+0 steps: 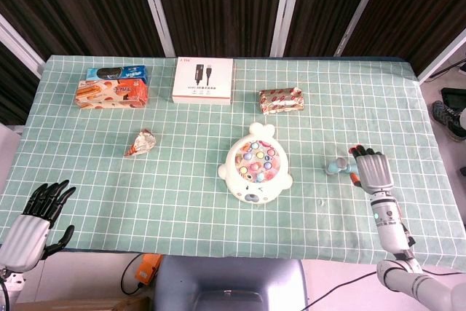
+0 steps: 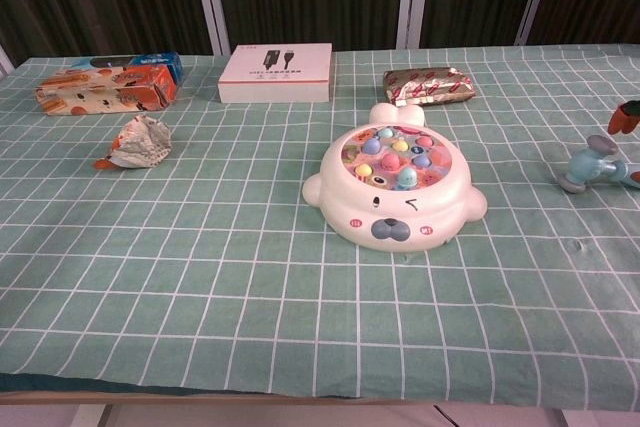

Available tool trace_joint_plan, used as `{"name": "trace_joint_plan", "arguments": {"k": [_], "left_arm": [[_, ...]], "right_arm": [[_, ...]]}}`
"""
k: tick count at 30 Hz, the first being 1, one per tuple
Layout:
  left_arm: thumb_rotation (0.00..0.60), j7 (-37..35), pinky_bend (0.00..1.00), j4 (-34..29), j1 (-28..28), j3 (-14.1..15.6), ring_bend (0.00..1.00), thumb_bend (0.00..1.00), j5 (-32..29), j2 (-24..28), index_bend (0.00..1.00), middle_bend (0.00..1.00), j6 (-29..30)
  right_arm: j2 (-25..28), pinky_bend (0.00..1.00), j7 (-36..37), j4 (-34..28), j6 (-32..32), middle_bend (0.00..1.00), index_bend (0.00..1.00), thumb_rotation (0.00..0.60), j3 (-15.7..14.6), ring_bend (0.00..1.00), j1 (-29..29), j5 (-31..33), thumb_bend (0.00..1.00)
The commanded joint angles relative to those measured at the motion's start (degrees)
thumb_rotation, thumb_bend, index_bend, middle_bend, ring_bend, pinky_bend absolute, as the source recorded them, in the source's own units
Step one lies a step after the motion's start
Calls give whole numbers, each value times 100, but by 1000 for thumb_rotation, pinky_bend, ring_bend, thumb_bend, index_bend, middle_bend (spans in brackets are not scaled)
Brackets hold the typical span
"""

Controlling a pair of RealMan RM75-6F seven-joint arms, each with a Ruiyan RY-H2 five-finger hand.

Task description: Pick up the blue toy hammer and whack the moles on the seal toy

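Tabletop [image 1: 408,107]: one, covered with a green cloth gridded in white lines.
Seal toy: one cream plastic seal-shaped mole game [image 1: 254,167] [image 2: 394,189], near the middle of the tabletop, its round top filled with small coloured moles; their number is too small to count surely.
Hammer: one light blue toy hammer [image 1: 338,165] [image 2: 590,165], lying on the cloth well to the right of the seal toy, head toward the seal, handle running under the right hand.
Right hand [image 1: 371,171]: back up, laid over the hammer's handle end; its dark fingers [image 1: 366,152] point away from the robot, side by side. Whether they close on the handle cannot be told. In the chest view only two orange fingertips show at the right edge, one above the hammer and one at its handle.
Left hand [image 1: 33,223]: off the near left corner of the tabletop, holding nothing, dark fingers [image 1: 49,194] spread wide.
Boxes: three along the far side: one blue and one orange snack carton [image 1: 113,87] [image 2: 105,83] lying together at far left, and one flat white cable box [image 1: 203,80] [image 2: 277,72].
Wrapped packets: one red-and-gold foil packet [image 1: 281,99] [image 2: 428,85] behind the seal toy.
Crumpled wrappers: one, silvery with orange [image 1: 141,143] [image 2: 136,141], left of the seal toy.
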Motion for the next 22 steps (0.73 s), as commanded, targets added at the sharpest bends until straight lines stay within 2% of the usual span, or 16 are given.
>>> {"name": "trace_joint_plan", "arguments": {"k": [1, 4, 6, 7, 9, 10, 12, 14, 18, 20, 22], "left_arm": [[600, -28, 22, 6, 3, -9, 0, 423, -18, 7, 0, 0, 9], [600, -86, 22, 21, 7, -20, 0, 423, 1, 8, 0, 0, 60], [600, -124, 21, 49, 13, -24, 0, 424, 24, -2, 0, 0, 102], [600, -138, 21, 59, 13, -25, 0, 424, 25, -4, 0, 0, 107], [600, -147, 21, 70, 7, -37, 0, 423, -7, -5, 0, 0, 88], [600, -139, 21, 68, 2, -41, 0, 424, -21, -6, 0, 0, 73], [600, -104, 22, 60, -26, -37, 0, 423, -39, -8, 0, 0, -4], [600, -65, 21, 36, -59, -35, 0, 423, -62, -10, 0, 0, -90], [600, -28, 21, 17, -70, -35, 0, 422, -78, -13, 0, 0, -128], [600, 18, 21, -4, -80, -20, 0, 422, -45, -20, 0, 0, -144], [600, 93, 21, -25, -74, -15, 0, 418, -15, -45, 0, 0, -123]], "right_arm": [[316, 630, -36, -544, 725, 360, 374, 600, -84, 380, -287, -293, 410], [890, 560, 34, -1620, 1467, 280, 288, 600, -222, 294, -723, -556, 386], [1415, 469, 1, -2634, 2168, 171, 172, 600, -391, 172, -1166, -812, 347], [1627, 420, -31, -3026, 2440, 97, 89, 600, -496, 89, -1353, -945, 312], [2067, 371, -99, -3766, 3180, 21, 14, 600, -812, 15, -1843, -1385, 279], [2200, 343, -167, -3943, 3399, 4, 0, 600, -942, 1, -2006, -1553, 273], [2325, 302, -223, -4082, 3969, 0, 3, 600, -1139, 0, -2391, -1871, 272], [2240, 259, 36, -3963, 4150, 0, 14, 600, -1138, 0, -2601, -1788, 272], [2241, 218, 125, -3908, 4048, 0, 32, 600, -1130, 0, -2625, -1685, 272], [2365, 207, 308, -3903, 3790, 0, 33, 600, -1163, 0, -2581, -1593, 271], [2484, 204, 529, -3959, 3664, 0, 28, 600, -1048, 0, -2558, -1439, 271]]}}
